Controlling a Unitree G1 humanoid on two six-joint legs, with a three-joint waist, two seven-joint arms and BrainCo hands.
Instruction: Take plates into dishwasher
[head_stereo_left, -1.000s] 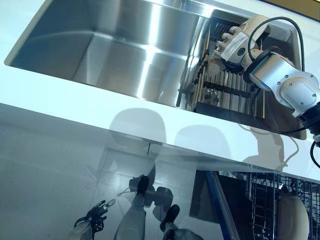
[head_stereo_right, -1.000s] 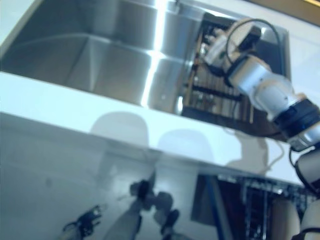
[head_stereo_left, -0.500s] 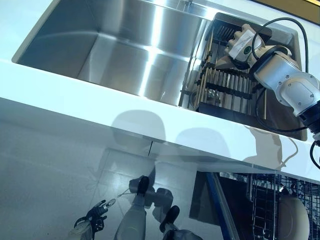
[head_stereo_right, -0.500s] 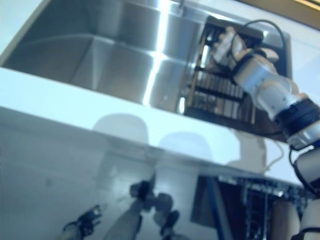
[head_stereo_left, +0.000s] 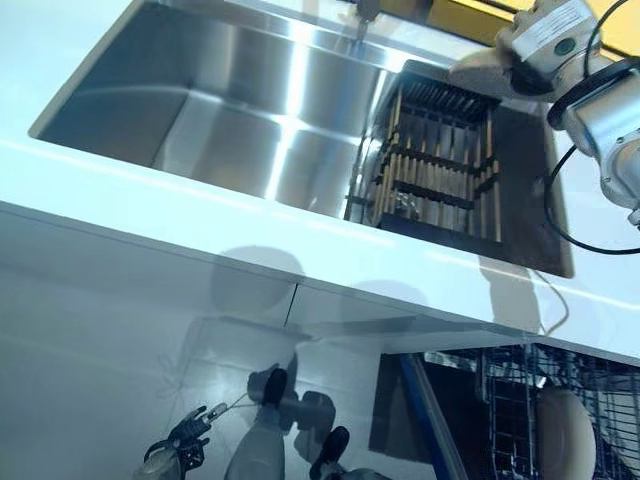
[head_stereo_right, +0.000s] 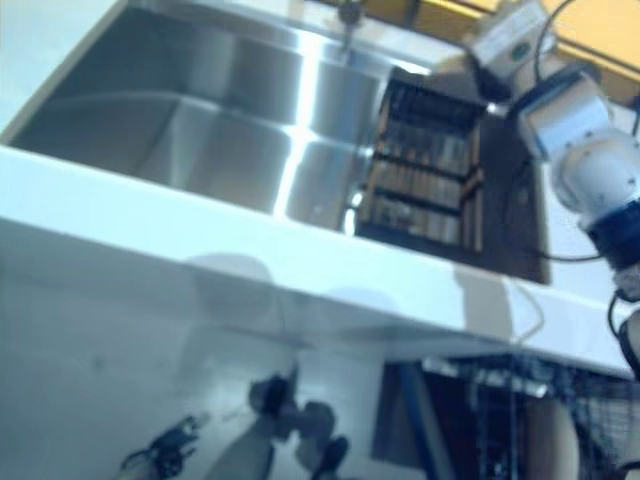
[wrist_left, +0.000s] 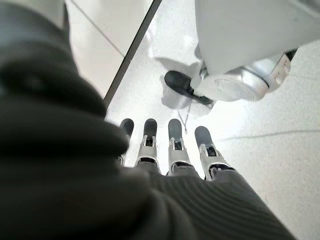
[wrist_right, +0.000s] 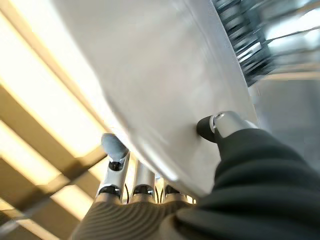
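The right robot hand (head_stereo_left: 540, 35), down among the drying rack (head_stereo_left: 440, 165) slats a second ago, has risen to the frame's upper right pinching a pale plate (wrist_right: 165, 85), so it looks bound for the dishwasher basket (head_stereo_left: 530, 400) at lower right, while the left robot hand (wrist_left: 170, 145) hangs relaxed and empty

White tabletop (head_stereo_left: 200, 190) runs across my view, with a stainless sink (head_stereo_left: 230, 100) set into it. In the sink's right section sits a dark dish rack (head_stereo_left: 440, 160) with wooden pegs, upright and holding no dishes. Below the tabletop edge, at lower right, a wire dishwasher rack (head_stereo_left: 520, 400) carries one pale plate (head_stereo_left: 565, 435) standing on edge.
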